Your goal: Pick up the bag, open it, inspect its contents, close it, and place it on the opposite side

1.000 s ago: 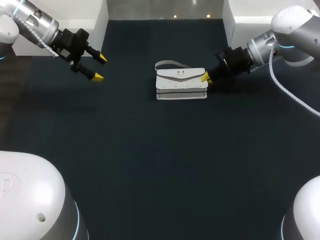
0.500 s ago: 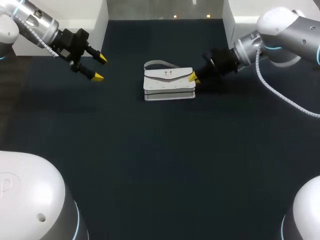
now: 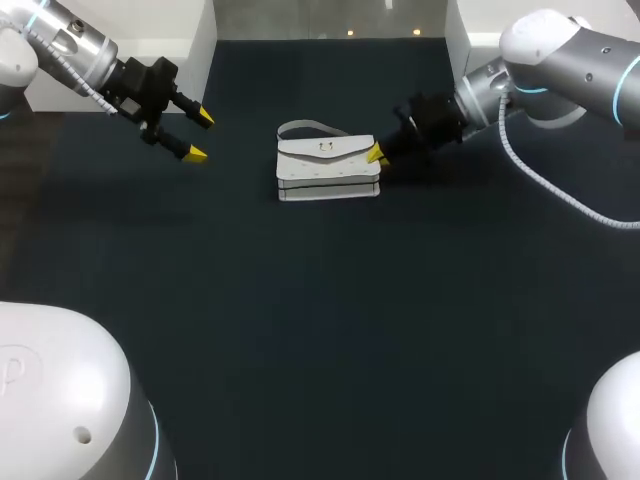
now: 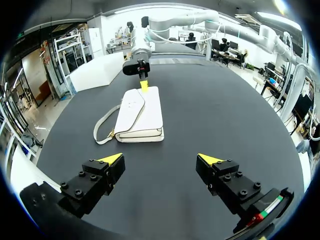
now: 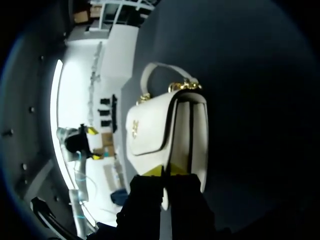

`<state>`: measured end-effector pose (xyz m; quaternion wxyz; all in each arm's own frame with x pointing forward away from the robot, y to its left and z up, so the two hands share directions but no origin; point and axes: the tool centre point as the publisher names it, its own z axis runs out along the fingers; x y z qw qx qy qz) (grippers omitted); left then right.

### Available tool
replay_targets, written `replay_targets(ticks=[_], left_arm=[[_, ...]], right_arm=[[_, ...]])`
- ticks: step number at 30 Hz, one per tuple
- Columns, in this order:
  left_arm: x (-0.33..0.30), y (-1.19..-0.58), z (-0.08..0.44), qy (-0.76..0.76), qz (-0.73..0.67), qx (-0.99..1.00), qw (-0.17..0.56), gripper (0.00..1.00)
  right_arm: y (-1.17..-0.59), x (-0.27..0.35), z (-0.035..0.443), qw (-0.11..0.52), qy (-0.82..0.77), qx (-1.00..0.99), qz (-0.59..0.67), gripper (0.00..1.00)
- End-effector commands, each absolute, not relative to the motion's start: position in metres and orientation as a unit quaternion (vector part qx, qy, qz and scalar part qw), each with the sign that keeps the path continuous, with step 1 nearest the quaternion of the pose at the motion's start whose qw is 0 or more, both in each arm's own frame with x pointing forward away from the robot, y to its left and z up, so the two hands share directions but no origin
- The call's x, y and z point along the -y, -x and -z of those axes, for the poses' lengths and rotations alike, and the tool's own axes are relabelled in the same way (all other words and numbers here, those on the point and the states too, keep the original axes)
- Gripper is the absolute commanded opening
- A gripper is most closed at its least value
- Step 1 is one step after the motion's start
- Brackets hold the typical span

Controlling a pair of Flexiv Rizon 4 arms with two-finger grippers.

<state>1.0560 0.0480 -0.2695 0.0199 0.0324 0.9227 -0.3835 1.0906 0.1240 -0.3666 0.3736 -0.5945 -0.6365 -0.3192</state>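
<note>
A white handbag [image 3: 328, 172] lies flat on the dark table [image 3: 320, 330], flap up, its strap [image 3: 305, 128] looped behind it. My right gripper [image 3: 376, 154] comes in low from the right and is shut on the bag's right end, at the edge of the flap. In the right wrist view the bag [image 5: 165, 130] stretches ahead of the right gripper [image 5: 167, 172], with a white sliver between its closed fingers. My left gripper [image 3: 198, 136] hangs open above the table's far left, nothing in it. From the left wrist, the bag [image 4: 140, 112] lies ahead of the left gripper [image 4: 160, 159], with the right gripper [image 4: 144, 85] at its far end.
White walls [image 3: 195, 45] border the table at the back left and back right. The two arm bases [image 3: 60, 400] fill the near corners. Dark bare tabletop lies between the bag and my left gripper.
The right gripper has moved to the left, and the bag has slid left across the table with it. The left arm has stayed still.
</note>
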Motion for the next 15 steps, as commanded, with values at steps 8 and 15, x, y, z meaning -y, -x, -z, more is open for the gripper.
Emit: replay_targets(ticks=[8, 15], left_arm=[[-0.048, -1.056, 0.271, -0.033, 0.385, -0.922, 0.021, 1.0], [-0.048, -1.056, 0.271, -0.033, 0.385, -0.922, 0.021, 1.0]], right_arm=[[-1.093, -0.131, 0.368, 0.381, 0.591, 0.637, 0.315, 0.0], [-1.088, -0.124, 0.355, 0.358, 0.605, 0.644, 0.301, 1.0]])
